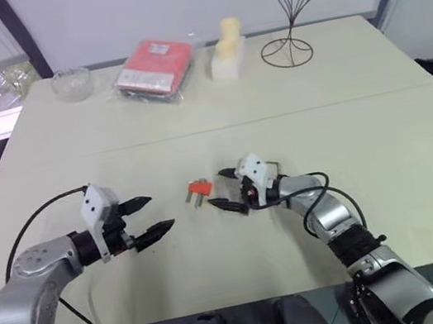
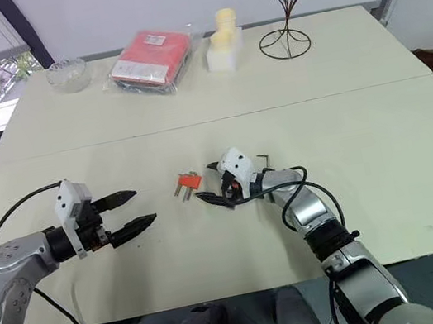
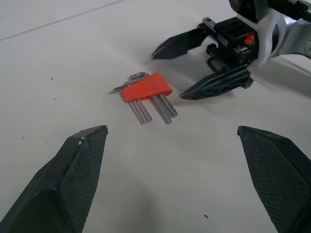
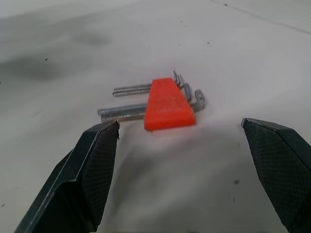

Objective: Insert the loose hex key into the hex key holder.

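Orange-red plastic hex key holder lies flat on the cream table, keys protruding. Right gripper just beside it, jaws wide, empty; left gripper near, also wide. Thin dark L-shaped loose hex key lies behind the right gripper, beyond it from the holder. Risk: closing jaws could nudge the light holder.

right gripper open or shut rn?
Open. The right gripper has its two black fingers spread wide with nothing between them, pointing at the hex key holder lying flat on the table.
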`<state>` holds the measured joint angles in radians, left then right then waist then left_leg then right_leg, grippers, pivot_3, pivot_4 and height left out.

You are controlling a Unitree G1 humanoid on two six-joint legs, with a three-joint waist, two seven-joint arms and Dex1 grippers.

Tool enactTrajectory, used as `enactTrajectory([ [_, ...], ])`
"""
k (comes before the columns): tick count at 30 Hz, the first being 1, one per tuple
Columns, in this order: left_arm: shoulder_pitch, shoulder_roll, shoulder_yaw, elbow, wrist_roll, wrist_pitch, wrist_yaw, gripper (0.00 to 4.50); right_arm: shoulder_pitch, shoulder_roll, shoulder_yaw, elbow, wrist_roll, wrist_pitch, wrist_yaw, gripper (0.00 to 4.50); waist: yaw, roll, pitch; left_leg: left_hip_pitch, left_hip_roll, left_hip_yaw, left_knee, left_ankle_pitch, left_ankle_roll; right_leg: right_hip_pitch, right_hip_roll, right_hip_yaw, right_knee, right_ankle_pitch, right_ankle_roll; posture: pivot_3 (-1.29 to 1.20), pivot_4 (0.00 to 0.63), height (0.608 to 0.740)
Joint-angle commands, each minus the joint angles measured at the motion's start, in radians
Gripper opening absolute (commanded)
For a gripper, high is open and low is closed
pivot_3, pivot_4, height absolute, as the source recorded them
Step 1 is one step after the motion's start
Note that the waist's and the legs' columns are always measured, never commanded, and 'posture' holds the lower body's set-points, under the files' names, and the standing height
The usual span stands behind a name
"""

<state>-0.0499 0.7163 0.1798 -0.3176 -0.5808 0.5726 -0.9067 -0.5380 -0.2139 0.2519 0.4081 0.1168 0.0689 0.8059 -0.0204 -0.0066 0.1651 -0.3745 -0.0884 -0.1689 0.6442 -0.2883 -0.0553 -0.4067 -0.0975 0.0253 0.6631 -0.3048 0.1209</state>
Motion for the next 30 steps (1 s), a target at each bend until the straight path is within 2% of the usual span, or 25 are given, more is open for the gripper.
enactTrajectory([
  [1, 0.003, -0.013, 0.017, -0.023, -0.015, -0.005, 0.019, 4.49, -0.047, 0.036, 0.01, 0.065, -0.033, -0.057, -0.015, 4.18, -0.002, 0.0, 0.0, 0.0, 0.0, 0.0, 0.0, 0.0, 0.0, 0.0, 0.0, 0.0, 0.0, 0.0, 0.0, 0.0, 0.15, 0.74],
  [2, 0.002, -0.016, 0.016, -0.022, -0.014, -0.005, 0.022, 4.49, -0.051, 0.04, 0.012, 0.08, -0.039, -0.066, -0.011, 4.18, -0.001, 0.0, 0.0, 0.0, 0.0, 0.0, 0.0, 0.0, 0.0, 0.0, 0.0, 0.0, 0.0, 0.0, 0.0, 0.0, 0.15, 0.74],
  [5, -0.001, -0.025, 0.014, -0.019, -0.011, -0.008, 0.03, 4.5, -0.051, 0.038, 0.024, 0.114, -0.065, -0.102, 0.003, 3.23, -0.001, 0.0, 0.0, 0.0, 0.0, 0.0, 0.0, 0.0, -0.001, 0.0, 0.0, 0.0, 0.0, 0.0, 0.0, 0.0, 0.15, 0.74],
  [9, -0.006, -0.032, 0.012, -0.007, -0.006, -0.015, 0.034, 4.5, -0.053, 0.032, 0.033, 0.142, -0.09, -0.133, 0.017, 1.16, -0.002, 0.0, 0.0, 0.0, 0.0, 0.0, 0.0, 0.0, -0.001, 0.0, 0.0, 0.0, 0.0, 0.0, 0.0, 0.0, 0.15, 0.74],
  [12, -0.011, -0.035, 0.01, 0.003, 0.001, -0.023, 0.036, 4.5, -0.059, 0.024, 0.039, 0.157, -0.108, -0.158, 0.029, 0.04, -0.002, 0.0, 0.0, 0.001, 0.0, 0.0, 0.0, 0.0, -0.001, 0.0, 0.0, 0.0, 0.001, 0.0, 0.0, 0.0, 0.15, 0.74],
  [21, -0.027, -0.044, 0.001, 0.026, 0.006, -0.036, 0.036, 4.5, -0.045, 0.012, 0.025, 0.117, -0.1, -0.162, 0.052, 0.04, 0.0, 0.0, 0.0, 0.001, 0.0, 0.0, 0.0, 0.001, -0.001, 0.001, 0.0, 0.0, 0.001, 0.0, 0.0, 0.0, 0.15, 0.74],
  [24, -0.027, -0.047, 0.0, 0.027, 0.006, -0.036, 0.036, 4.5, -0.04, 0.009, 0.001, 0.078, -0.072, -0.148, 0.059, 0.93, 0.0, 0.0, 0.0, 0.001, 0.0, 0.0, 0.0, 0.001, -0.001, 0.001, 0.0, 0.0, 0.001, 0.0, 0.0, 0.0, 0.15, 0.74],
  [30, -0.023, -0.046, -0.002, 0.026, 0.008, -0.034, 0.036, 4.5, -0.041, -0.031, -0.016, 0.008, -0.061, -0.11, 0.07, 4.01, 0.001, 0.0, 0.0, 0.0, 0.0, 0.0, 0.0, 0.001, -0.001, 0.0, 0.0, 0.0, 0.001, 0.0, 0.0, 0.0, 0.15, 0.74],
])
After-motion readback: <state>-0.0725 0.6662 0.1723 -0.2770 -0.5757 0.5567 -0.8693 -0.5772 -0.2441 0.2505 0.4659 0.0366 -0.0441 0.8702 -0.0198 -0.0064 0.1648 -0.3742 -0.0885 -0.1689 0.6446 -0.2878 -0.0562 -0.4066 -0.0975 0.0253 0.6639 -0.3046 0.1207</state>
